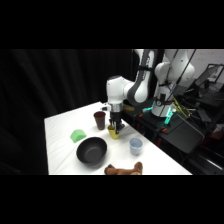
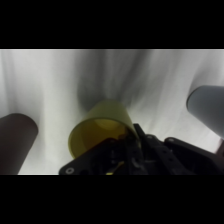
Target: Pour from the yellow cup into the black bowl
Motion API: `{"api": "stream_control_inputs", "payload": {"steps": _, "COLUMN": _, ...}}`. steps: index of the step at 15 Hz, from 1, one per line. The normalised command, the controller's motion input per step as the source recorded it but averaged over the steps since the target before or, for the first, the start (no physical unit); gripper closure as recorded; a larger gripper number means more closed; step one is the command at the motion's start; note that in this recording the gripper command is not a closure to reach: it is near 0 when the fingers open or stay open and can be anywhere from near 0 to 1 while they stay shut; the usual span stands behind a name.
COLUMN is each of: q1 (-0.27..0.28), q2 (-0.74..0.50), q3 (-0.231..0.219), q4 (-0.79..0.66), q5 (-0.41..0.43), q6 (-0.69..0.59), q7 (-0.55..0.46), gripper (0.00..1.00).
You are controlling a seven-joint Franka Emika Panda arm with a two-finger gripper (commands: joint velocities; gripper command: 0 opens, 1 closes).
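The yellow cup (image 1: 113, 132) stands on the white table (image 1: 62, 125), just behind and to the right of the black bowl (image 1: 91, 150). My gripper (image 1: 115, 129) comes straight down onto the cup and is shut on its rim. In the wrist view the yellow cup (image 2: 100, 131) fills the middle, its mouth turned toward the camera. There my gripper (image 2: 131, 139) grips the rim at the cup's lower right, and the black linkage hides the cup's near wall. The black bowl is outside the wrist view.
A dark maroon cup (image 1: 99, 120) (image 2: 15, 142) stands close to the yellow cup. A pale blue-grey cup (image 1: 135, 146) (image 2: 207, 106) sits on its other side. A green item (image 1: 78, 135) lies left of the bowl, and a brown furry object (image 1: 124, 170) rests at the table's front edge.
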Motion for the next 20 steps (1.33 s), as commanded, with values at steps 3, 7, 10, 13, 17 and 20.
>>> {"api": "stream_control_inputs", "payload": {"steps": 3, "q1": -0.111, "q2": 0.0, "q3": 0.112, "q4": -0.12, "q5": -0.179, "q6": 0.25, "q7": 0.02, "gripper": 0.0}}
{"api": "stream_control_inputs", "payload": {"steps": 7, "q1": -0.078, "q2": -0.07, "q3": 0.026, "q4": -0.12, "q5": -0.239, "q6": 0.07, "q7": 0.12, "gripper": 0.0}}
{"api": "stream_control_inputs", "payload": {"steps": 10, "q1": -0.071, "q2": -0.13, "q3": 0.011, "q4": -0.03, "q5": -0.238, "q6": -0.18, "q7": 0.05, "gripper": 0.0}}
{"api": "stream_control_inputs", "payload": {"steps": 13, "q1": -0.041, "q2": -0.2, "q3": -0.013, "q4": 0.02, "q5": -0.205, "q6": -0.29, "q7": 0.04, "gripper": 0.0}}
{"api": "stream_control_inputs", "payload": {"steps": 17, "q1": -0.011, "q2": -0.3, "q3": -0.016, "q4": 0.01, "q5": -0.118, "q6": -0.3, "q7": 0.03, "gripper": 0.0}}
{"api": "stream_control_inputs", "payload": {"steps": 20, "q1": 0.066, "q2": -0.57, "q3": -0.044, "q4": -0.14, "q5": -0.08, "q6": -0.28, "q7": 0.05, "gripper": 0.0}}
